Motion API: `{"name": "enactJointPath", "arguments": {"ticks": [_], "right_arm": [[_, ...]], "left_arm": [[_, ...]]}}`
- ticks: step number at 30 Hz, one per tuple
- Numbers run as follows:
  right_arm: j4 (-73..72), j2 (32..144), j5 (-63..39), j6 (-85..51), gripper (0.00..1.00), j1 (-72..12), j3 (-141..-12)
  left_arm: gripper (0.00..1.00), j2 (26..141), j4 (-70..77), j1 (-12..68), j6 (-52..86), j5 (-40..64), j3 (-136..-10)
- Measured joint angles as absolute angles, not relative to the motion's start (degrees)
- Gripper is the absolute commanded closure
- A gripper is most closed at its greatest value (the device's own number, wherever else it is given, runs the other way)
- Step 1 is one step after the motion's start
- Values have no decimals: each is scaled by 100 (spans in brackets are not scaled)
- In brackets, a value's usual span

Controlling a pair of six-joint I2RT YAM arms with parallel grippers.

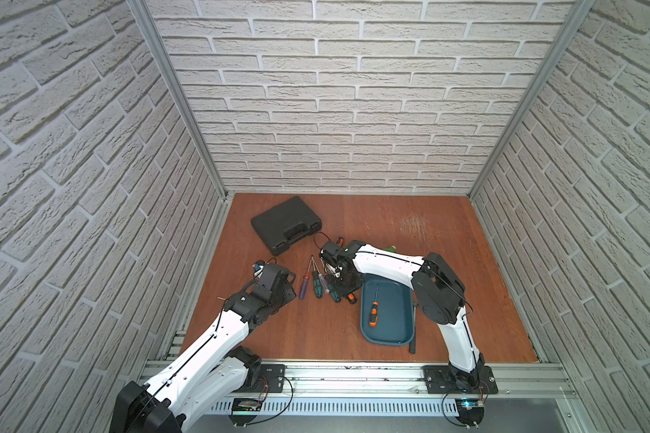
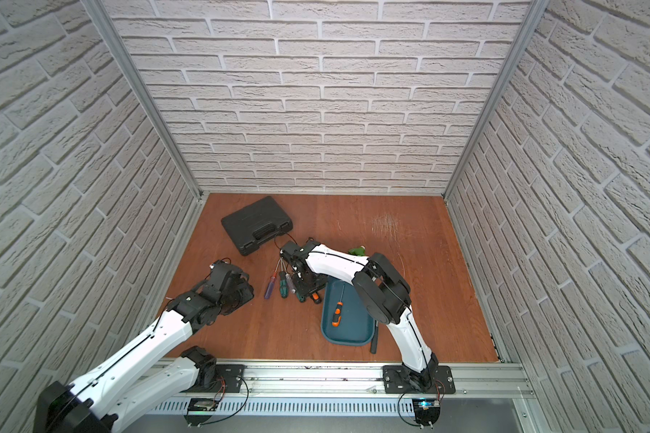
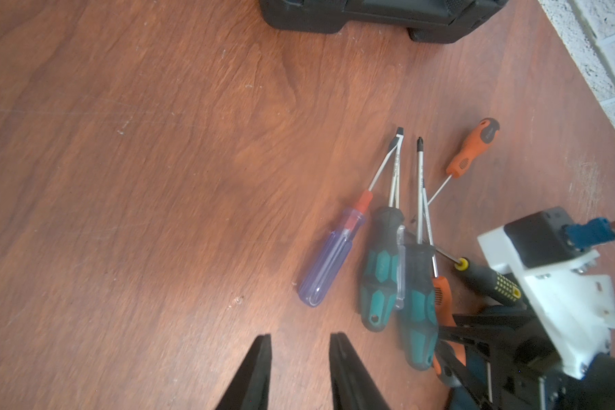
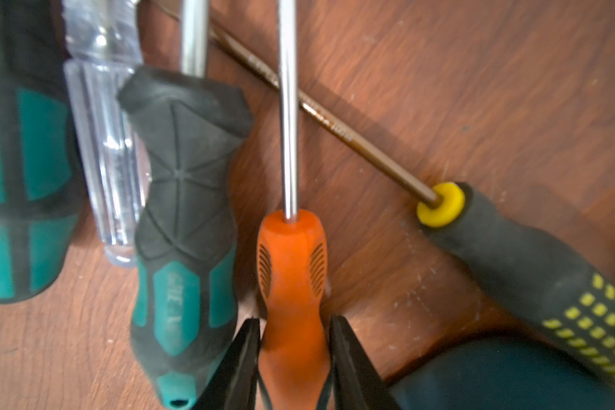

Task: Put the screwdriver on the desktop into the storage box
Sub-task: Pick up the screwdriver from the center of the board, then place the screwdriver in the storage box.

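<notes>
- Left wrist view, far left: left gripper [image 3: 300, 340] a little spread, pinching nothing, above bare desktop [image 3: 139, 177] short of the purple screwdriver [image 3: 329, 259]; harmless there, but likely to scatter the pile if swung rightward.
- Next along, in the right wrist view: green screwdriver [image 4: 189, 213] just beside the target, with the clear screwdriver [image 4: 111, 159] against its other flank; likely to be nudged or dragged along, with one finger [image 4: 238, 362] wedged in the narrow gap beside it.
- Then the orange screwdriver [image 4: 292, 277]: flat on the desktop, not yet boxed, handle pinched by the right gripper [image 4: 294, 321], apparently pressed on both flanks.
- Could pivot and droop on lifting, given the long shaft ahead of the grip; could also hook the yellow-collared screwdriver [image 4: 512, 255], the two shafts lying crossed.
- Containers, in a top view: black case [image 1: 286, 225] at the back left, closed, contents hidden.
- Further right, storage box [image 1: 391, 330], just beside the pile and the right gripper; holds one orange-and-black screwdriver [image 1: 373, 318] lying lengthwise, otherwise bare.
- Could catch the tip on the near rim if carried across too low, or land on the tool already inside.
</notes>
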State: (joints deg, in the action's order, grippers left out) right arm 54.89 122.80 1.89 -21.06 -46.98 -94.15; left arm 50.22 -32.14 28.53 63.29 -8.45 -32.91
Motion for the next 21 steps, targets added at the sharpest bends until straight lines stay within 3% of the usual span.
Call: {"name": "enactJointPath", "arguments": {"ticks": [2, 10, 16, 21], "right_arm": [[5489, 12278, 193, -2123, 97, -4698, -9415], [5616, 11806, 386, -2298, 98, -4698, -9415], [5728, 10575, 565, -2674, 98, -4716, -9255], [5701, 8980, 657, -3446, 97, -4803, -8071]], "left_arm": [[66, 5019, -3214, 2853, 6329, -845, -3291], [66, 5022, -3199, 2853, 6333, -840, -3291], [66, 5035, -3144, 2853, 6372, -794, -3288], [66, 5098, -3118, 2853, 6383, -762, -3288]]}}
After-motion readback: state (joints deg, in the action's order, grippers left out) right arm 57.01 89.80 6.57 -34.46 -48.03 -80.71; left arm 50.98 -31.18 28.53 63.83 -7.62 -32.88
